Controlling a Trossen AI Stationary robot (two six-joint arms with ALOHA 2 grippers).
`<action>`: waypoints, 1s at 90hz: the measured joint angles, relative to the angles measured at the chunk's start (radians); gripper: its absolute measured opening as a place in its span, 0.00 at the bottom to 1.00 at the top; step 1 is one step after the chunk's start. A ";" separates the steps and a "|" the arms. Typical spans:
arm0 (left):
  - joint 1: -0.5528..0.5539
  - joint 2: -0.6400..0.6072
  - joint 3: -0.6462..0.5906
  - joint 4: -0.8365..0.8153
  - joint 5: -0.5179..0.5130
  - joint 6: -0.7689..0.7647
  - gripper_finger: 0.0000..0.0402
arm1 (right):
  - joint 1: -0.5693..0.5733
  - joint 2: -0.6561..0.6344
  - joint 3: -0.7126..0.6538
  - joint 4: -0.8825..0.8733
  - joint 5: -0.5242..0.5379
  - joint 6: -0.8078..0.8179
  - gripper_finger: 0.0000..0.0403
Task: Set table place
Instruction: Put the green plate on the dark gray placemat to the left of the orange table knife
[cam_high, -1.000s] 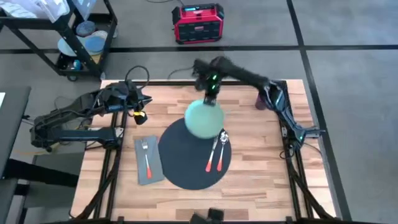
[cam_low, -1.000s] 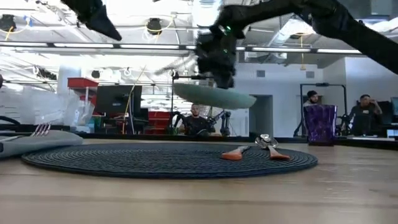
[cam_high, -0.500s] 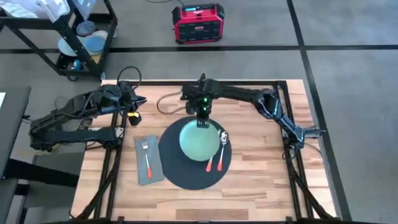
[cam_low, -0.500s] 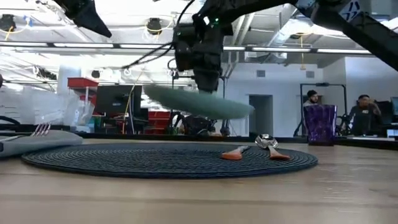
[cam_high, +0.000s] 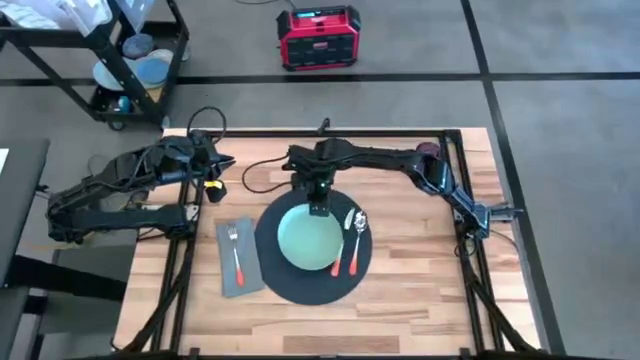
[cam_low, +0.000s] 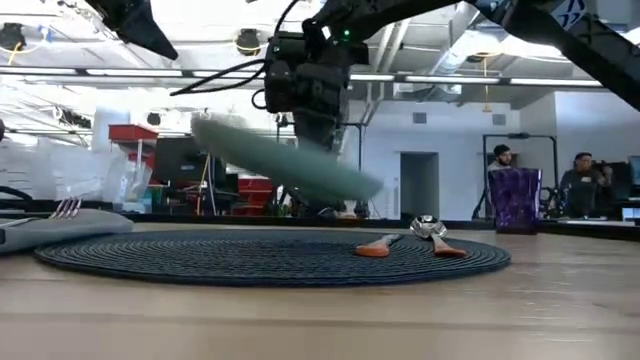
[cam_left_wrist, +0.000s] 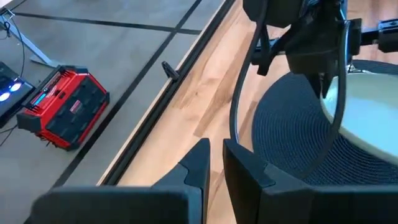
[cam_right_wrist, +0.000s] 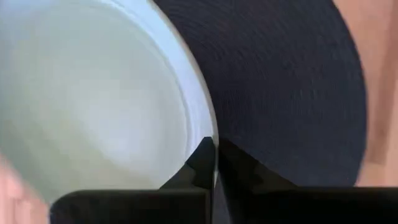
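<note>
Seen from above: a light-wood table (cam_high: 400, 290) with a round dark placemat (cam_high: 300, 285) lying near its middle. Stretched in from the table's right edge across the far side, the right arm, bent so its right gripper (cam_high: 318, 208) points down at the far rim of a pale green plate (cam_high: 308, 240) and pinches that rim. Plate over the middle of the placemat. On the placemat just right of the plate, a spoon (cam_high: 356, 238) and a second orange-handled utensil (cam_high: 342, 250). Left of the placemat, a grey napkin (cam_high: 238, 262) carrying a fork (cam_high: 234, 250). Folded at the table's far left corner, the left arm with its left gripper (cam_high: 218, 170), well apart from the setting. Beyond the table, a red box (cam_high: 318, 38) on the floor and a black cart (cam_high: 100, 60). From table height: plate (cam_low: 285, 158) held clear of the placemat (cam_low: 270, 258), tilted, lower on the right, hanging from the right gripper (cam_low: 318, 135) above it. Purple cup (cam_low: 514, 200) at the far right; people seated in the room behind. From the left wrist: own dark fingers (cam_left_wrist: 199, 168) nearly together with a thin gap, holding nothing; the other arm's gripper (cam_left_wrist: 323, 59) over the plate (cam_left_wrist: 367, 106). From the right wrist: fingers (cam_right_wrist: 205, 163) clamped on the plate's rim (cam_right_wrist: 93, 93), placemat (cam_right_wrist: 280, 81) beneath.
</note>
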 joint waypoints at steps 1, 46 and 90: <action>0.000 0.000 0.000 0.000 0.000 0.000 0.07 | 0.001 0.000 0.000 0.002 0.000 0.000 0.00; 0.000 0.000 0.000 -0.001 0.000 0.000 0.07 | 0.028 0.016 -0.077 0.062 -0.010 0.004 0.00; 0.000 0.000 0.000 0.001 0.000 0.001 0.07 | 0.010 0.014 -0.081 0.110 0.029 0.000 0.00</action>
